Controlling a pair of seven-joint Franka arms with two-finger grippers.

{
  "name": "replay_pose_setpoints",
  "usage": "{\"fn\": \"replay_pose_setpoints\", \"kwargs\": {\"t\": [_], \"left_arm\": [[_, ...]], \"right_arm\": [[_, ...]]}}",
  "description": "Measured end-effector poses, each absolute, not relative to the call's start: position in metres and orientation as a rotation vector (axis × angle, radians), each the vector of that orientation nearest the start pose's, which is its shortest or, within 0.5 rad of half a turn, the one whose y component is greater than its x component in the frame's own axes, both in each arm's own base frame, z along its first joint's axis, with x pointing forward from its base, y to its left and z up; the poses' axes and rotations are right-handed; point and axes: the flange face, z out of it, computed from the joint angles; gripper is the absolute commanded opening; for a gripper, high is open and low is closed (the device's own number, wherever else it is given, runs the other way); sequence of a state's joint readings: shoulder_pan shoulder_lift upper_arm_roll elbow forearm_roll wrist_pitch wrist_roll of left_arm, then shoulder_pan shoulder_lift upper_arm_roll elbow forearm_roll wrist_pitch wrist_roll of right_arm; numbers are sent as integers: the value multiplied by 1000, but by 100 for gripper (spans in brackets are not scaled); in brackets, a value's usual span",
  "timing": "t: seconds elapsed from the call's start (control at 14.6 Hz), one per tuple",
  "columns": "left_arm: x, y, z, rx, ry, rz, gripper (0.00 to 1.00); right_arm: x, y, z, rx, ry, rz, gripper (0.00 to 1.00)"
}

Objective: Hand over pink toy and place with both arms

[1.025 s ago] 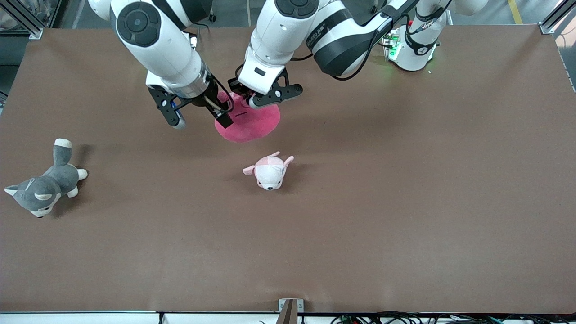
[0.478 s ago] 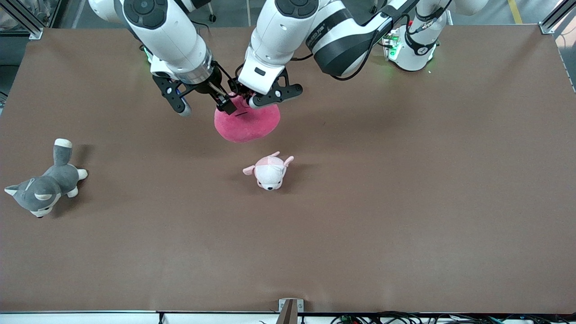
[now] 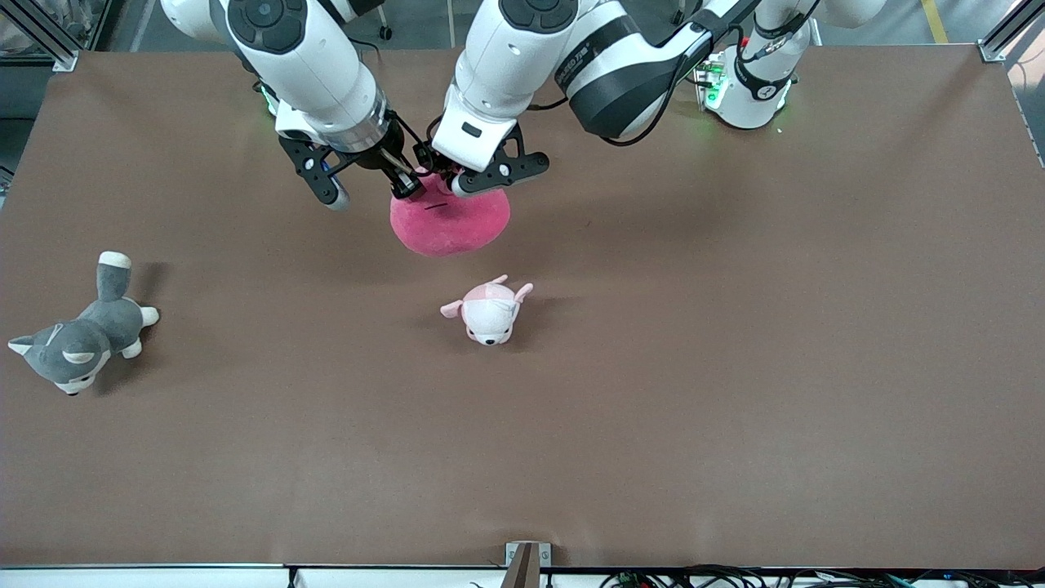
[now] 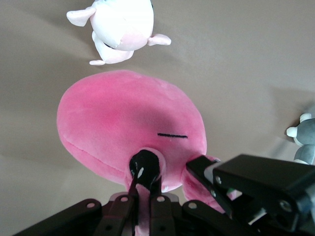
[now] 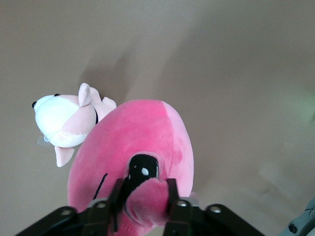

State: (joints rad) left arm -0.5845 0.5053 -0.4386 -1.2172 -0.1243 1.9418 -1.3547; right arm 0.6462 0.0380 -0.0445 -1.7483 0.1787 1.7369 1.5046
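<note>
The left gripper (image 3: 447, 179) had fingers closed on the pink toy (image 3: 451, 222) and the right gripper was still closing on it above the surface (image 3: 735, 367); one should release only once the other's hold felt secure.

Both arms meet mid-table, left hand (image 3: 445, 181) pinched shut and right hand (image 3: 406, 189) still closing, nearly touching.

Hot-pink toy (image 3: 449, 224), black hands.
</note>
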Motion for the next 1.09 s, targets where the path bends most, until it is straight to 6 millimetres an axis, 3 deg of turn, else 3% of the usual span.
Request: {"fn": "replay_pose_setpoints", "kwargs": {"t": [0.14,0.48,0.55,0.68,0.89,1.09], "left_arm": [[432,-575,535,-3405,-758,352,0],[432,-576,536,-3408,-760,349,3],[432,-576,536,-3410,-761,348,27],[433,-576,538,-3417,-764,344,100],[433,-576,540,-3421,-753,307,100],[432,-574,550,-3432,-736,251,100]], "right_arm": [[462,334,535,-2749,1399,271,0],[465,329,537,-2738,1408,267,0],[467,326,539,-2735,1407,265,0],[472,316,543,-2735,1388,260,0],[481,289,549,-2762,1344,275,0],[497,246,551,-2796,1271,296,0]]}}
